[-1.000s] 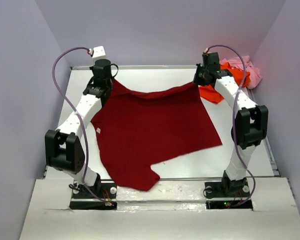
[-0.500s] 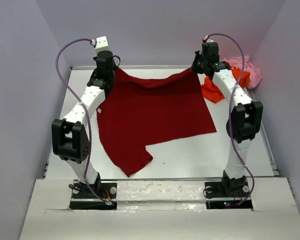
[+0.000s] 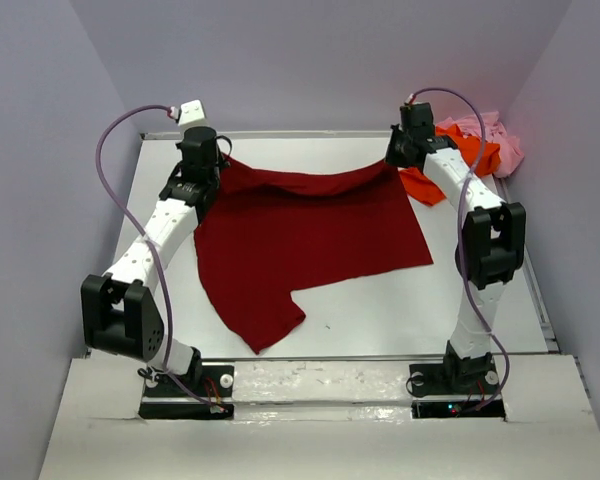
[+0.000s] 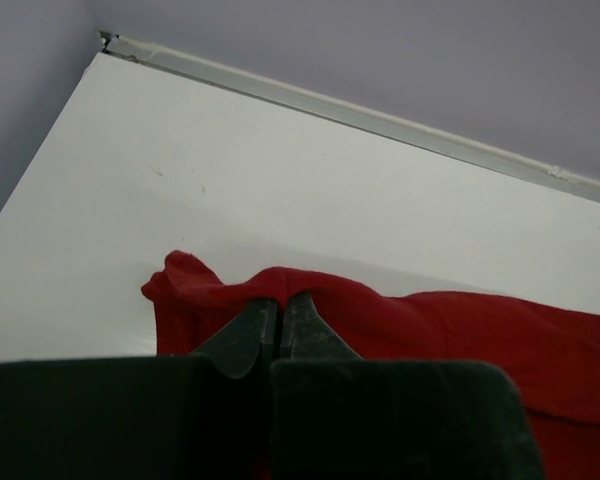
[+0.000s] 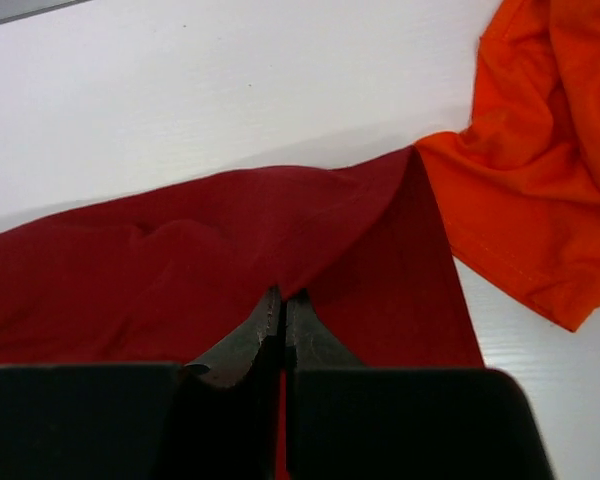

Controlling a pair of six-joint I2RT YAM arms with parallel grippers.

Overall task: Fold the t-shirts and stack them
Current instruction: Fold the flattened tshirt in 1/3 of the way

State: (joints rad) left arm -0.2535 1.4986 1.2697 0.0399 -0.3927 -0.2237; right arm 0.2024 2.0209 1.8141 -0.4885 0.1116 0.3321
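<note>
The left gripper (image 4: 280,304) and right gripper (image 5: 283,298) each pinched the dark red shirt's (image 3: 300,240) far edge, holding it above the table (image 3: 380,310).

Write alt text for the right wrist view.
The right gripper, shut, pinches a raised edge of the dark red t-shirt, which drapes away to both sides over the white table. A crumpled bright orange t-shirt lies at the upper right, next to the red cloth.
</note>
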